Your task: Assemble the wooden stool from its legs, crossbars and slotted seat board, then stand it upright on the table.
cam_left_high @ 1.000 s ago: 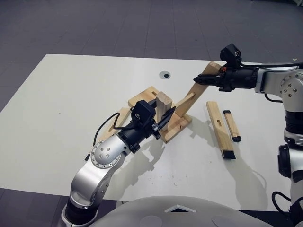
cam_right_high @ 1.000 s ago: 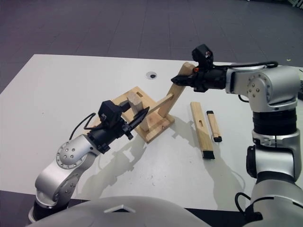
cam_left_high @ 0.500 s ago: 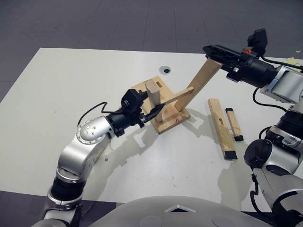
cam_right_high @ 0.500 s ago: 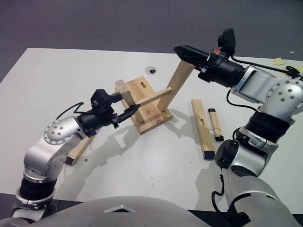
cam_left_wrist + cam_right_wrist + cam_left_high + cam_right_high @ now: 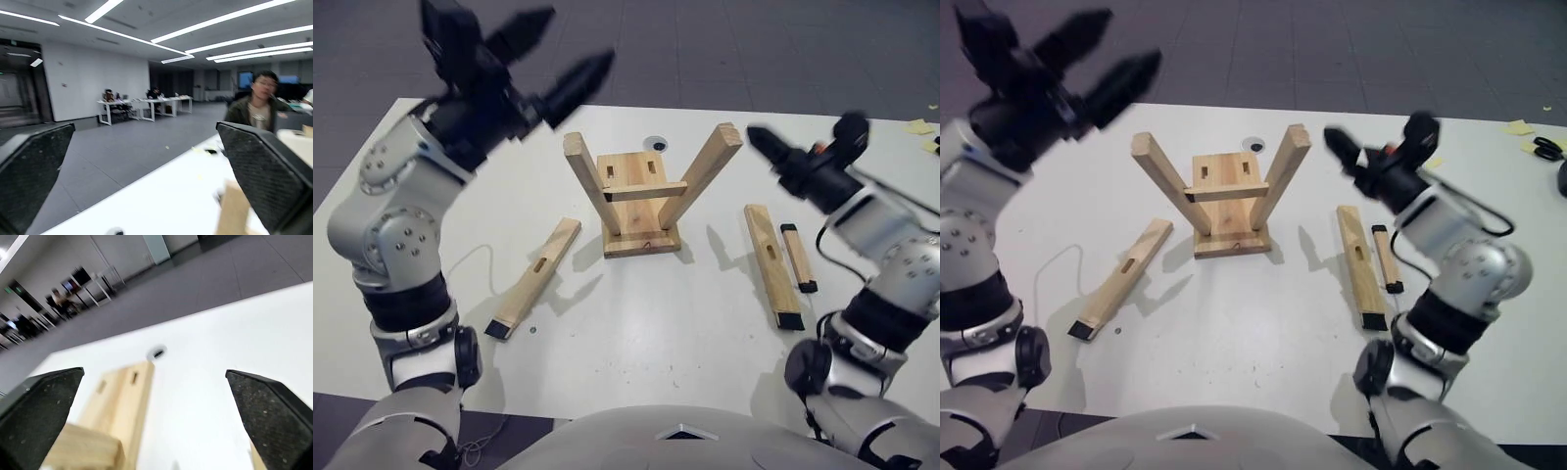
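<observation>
The half-built stool [image 5: 644, 191] sits seat-down on the counter [image 5: 685, 328], two legs splayed upward with a crossbar between them. My left tool [image 5: 579, 35] hangs high to the stool's left, wide open and empty. My right tool [image 5: 154, 374], to the stool's right, is likewise spread and empty. One loose leg [image 5: 536, 277] lies left of the stool, another [image 5: 771, 264] right.

Round grommet [image 5: 655, 146], yellow paper scraps [image 5: 920, 126], dark tiled floor [image 5: 705, 49]

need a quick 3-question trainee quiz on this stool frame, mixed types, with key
1. How many legs stand in the seat board?
2. True or false: the left gripper and the right gripper are both open and empty.
3. The short loose bar lies: A) on the seat board; B) beside the loose leg on the robot's right; C) on the robot's left.
Key: 1) two; 2) true; 3) B.
</observation>
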Tool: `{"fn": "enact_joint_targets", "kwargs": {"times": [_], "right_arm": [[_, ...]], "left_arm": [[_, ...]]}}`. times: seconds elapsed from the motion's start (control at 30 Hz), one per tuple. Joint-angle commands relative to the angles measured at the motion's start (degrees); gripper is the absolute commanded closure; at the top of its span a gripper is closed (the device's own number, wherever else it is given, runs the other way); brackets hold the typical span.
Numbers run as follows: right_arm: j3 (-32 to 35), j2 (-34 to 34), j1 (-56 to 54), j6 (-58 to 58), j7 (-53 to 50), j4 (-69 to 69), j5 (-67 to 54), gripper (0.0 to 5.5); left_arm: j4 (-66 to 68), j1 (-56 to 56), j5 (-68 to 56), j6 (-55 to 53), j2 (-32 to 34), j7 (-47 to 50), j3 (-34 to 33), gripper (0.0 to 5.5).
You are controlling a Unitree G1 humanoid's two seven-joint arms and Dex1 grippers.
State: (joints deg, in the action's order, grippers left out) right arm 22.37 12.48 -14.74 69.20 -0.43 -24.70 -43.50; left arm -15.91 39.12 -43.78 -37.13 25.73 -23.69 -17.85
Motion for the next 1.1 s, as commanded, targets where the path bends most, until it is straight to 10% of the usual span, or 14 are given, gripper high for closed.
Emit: {"fn": "enact_joint_targets", "kwargs": {"times": [0.03,0.4,0.73,1.1], "right_arm": [[-4.9,-4.3,5.7,-4.6,-0.3,-5.8,1.5,0.10],[-6.3,4.6,-0.8,-25.3,0.9,-4.4,16.7,0.10],[-5.0,-4.5,-27.6,-29.4,-3.2,1.4,8.7,0.10],[-11.8,-8.7,-17.2,-24.5,-1.7,0.8,5.5,0.10]], "left_arm": [[6.7,1.9,5.5,2.7,0.4,3.2,0.6,0.14],[-0.3,-4.2,7.7,1.2,-3.4,9.3,1.5,0.14],[-4.3,8.4,5.1,1.1,-9.8,10.4,9.5,0.14],[-4.2,-7.1,7.7,2.1,-17.5,15.9,12.1,0.14]]}}
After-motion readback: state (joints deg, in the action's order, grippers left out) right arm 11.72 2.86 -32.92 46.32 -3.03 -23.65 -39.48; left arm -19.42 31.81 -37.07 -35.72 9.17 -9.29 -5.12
